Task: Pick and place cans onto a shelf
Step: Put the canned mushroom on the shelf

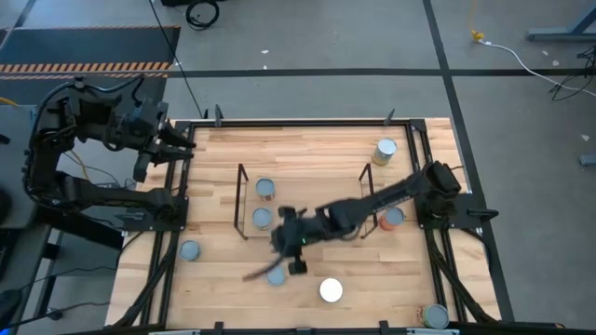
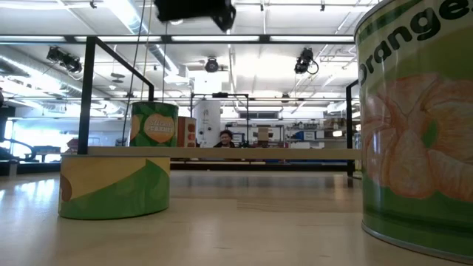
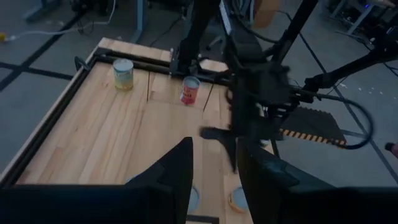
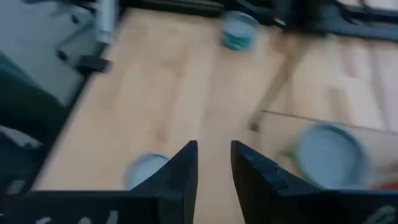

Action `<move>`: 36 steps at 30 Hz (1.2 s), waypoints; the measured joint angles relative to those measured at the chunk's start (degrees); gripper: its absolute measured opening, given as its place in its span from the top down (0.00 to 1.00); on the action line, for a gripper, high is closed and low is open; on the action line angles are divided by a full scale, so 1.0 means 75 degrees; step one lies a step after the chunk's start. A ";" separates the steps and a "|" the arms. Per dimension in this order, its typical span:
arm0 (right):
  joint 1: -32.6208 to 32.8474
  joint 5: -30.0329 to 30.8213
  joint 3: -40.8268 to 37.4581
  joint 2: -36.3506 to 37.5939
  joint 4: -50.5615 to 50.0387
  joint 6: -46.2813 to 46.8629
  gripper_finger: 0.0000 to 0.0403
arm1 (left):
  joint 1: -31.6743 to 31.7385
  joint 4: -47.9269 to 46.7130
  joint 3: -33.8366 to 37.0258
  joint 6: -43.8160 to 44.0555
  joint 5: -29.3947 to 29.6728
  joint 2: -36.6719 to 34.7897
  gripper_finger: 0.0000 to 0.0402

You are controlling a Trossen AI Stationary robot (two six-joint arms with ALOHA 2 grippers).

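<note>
Two cans racked, six still loose on the desk.

Left claw (image 1: 182, 146) parked at the desk's left edge, fingers slightly apart, empty. Low black wire shelf (image 1: 241, 200) holds two silver-topped metal cans (image 1: 264, 189). Right claw (image 1: 291, 253) hangs above a loose grey-topped can (image 1: 277, 276) in front of the shelf, fingers narrowly apart, nothing gripped. White-topped can (image 1: 331, 290) waits nearby.

A wooden table (image 1: 307, 154) is carrying a black wire shelf (image 1: 303, 200) at its middle, with two cans (image 1: 264, 204) sitting inside and six more cans (image 1: 385, 151) lying scattered near its edges.
</note>
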State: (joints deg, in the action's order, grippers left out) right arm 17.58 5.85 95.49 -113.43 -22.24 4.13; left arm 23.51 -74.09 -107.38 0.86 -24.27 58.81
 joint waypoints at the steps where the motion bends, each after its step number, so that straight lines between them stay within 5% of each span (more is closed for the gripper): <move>1: 0.0138 -0.0011 0.0018 -0.0090 0.0108 0.0058 0.73 | 0.0000 0.0057 -0.0005 0.0000 0.0000 0.0000 0.68; 15: 0.0853 -0.0796 0.0489 -0.1789 0.0711 -0.0393 0.37 | 0.0000 0.0823 -0.0005 0.0255 0.0000 0.0009 0.68; 23: 0.0835 -0.0521 0.1636 -0.2840 -0.0219 -0.0328 0.44 | 0.0000 0.0822 -0.0005 0.0445 0.0000 0.0009 0.68; 36: 0.0967 -0.0088 0.1415 -0.2853 -0.0974 -0.1695 0.69 | -0.0003 0.0867 -0.0005 0.0335 0.0070 0.0061 0.68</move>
State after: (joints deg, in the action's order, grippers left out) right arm 24.83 5.18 106.10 -134.83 -29.54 -8.58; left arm 23.49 -67.59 -107.42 3.38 -23.75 59.27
